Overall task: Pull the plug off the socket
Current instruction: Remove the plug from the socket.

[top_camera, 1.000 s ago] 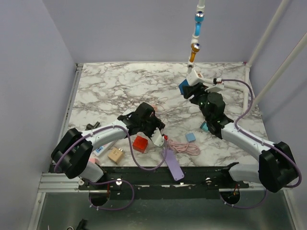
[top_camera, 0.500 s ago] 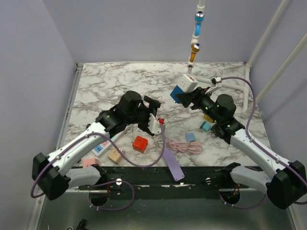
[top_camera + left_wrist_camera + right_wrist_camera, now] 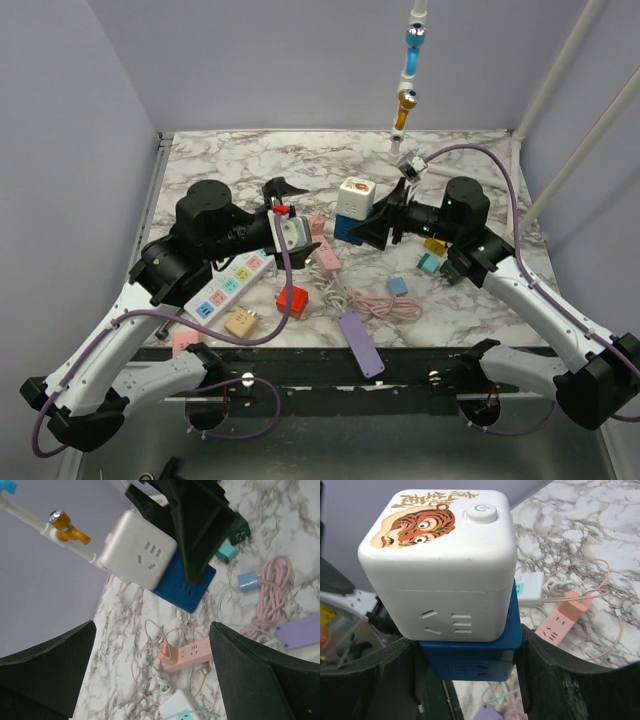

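Note:
A white cube plug [image 3: 355, 196] with a tiger print sits plugged on top of a blue cube socket [image 3: 347, 229]. Both hang above the table's middle. My right gripper [image 3: 372, 228] is shut on the blue socket [image 3: 470, 655], one finger [image 3: 560, 675] on each side, with the white plug [image 3: 440, 565] standing above the fingers. My left gripper [image 3: 290, 215] is raised to the left of the pair, apart from it, open and holding nothing. In the left wrist view, the white plug [image 3: 137, 552] and blue socket [image 3: 186, 584] lie ahead of the open left gripper [image 3: 152, 670].
On the marble lie a pink power strip [image 3: 192, 652], a white power strip [image 3: 230, 285], a red cube [image 3: 292, 300], a tan adapter [image 3: 240, 322], a purple strip [image 3: 360, 340], a coiled pink cable [image 3: 385, 305] and small blue chargers [image 3: 398, 286]. A valve pipe [image 3: 405, 60] hangs at the back.
My left gripper has opened and risen from the red cube up and back to the left. The right arm has carried the stacked cubes leftward toward the middle.

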